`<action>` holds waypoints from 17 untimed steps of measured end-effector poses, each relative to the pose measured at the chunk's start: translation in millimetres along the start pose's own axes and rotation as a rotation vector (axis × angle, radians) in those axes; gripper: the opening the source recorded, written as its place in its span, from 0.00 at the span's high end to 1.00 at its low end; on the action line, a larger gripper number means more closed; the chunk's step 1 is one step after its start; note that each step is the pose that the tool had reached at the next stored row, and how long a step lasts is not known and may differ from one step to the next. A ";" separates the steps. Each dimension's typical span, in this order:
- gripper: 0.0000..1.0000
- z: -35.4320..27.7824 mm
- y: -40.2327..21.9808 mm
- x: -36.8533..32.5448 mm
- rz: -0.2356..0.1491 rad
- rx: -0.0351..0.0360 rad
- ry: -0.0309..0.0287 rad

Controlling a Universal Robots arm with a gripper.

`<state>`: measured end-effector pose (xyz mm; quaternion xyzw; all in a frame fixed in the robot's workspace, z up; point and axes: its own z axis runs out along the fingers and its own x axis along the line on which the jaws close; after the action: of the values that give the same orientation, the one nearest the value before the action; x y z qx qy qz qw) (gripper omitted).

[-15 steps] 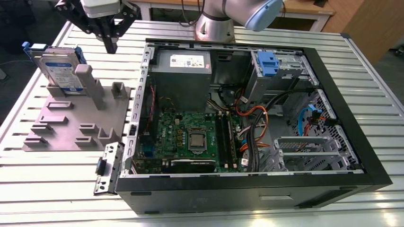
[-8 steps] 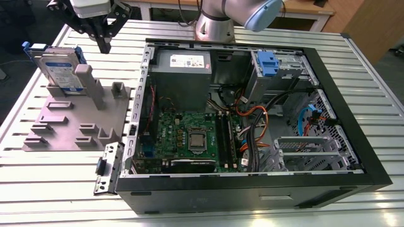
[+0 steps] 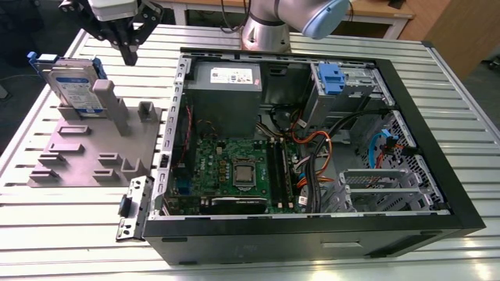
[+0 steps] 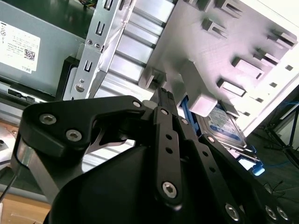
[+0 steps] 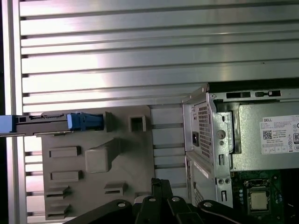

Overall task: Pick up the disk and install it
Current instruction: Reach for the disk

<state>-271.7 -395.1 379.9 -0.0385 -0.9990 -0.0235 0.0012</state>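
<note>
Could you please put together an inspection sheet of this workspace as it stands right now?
Surface: slatted metal table, carrying an open computer case and a grey holder plate.
Job's things: disk stands on edge in the holder plate, outside the case; not installed.
Clutter: nothing seen.
Grippers: pincer shut and empty, hanging above the holder plate near the disk, not touching it.
Cables: orange and black wires bundled inside the case.
Surroundings: arm base behind the case; wooden furniture beyond the table.
</note>
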 end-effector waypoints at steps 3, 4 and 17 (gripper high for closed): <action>0.89 0.1 1.0 0.8 0.000 0.0000 0.0001; 0.89 0.1 1.0 1.6 0.000 0.0000 0.0000; 0.89 0.3 0.5 18.6 0.000 0.0000 0.0000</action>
<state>-290.2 -393.2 379.6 -0.0385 -0.9990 -0.0235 0.0012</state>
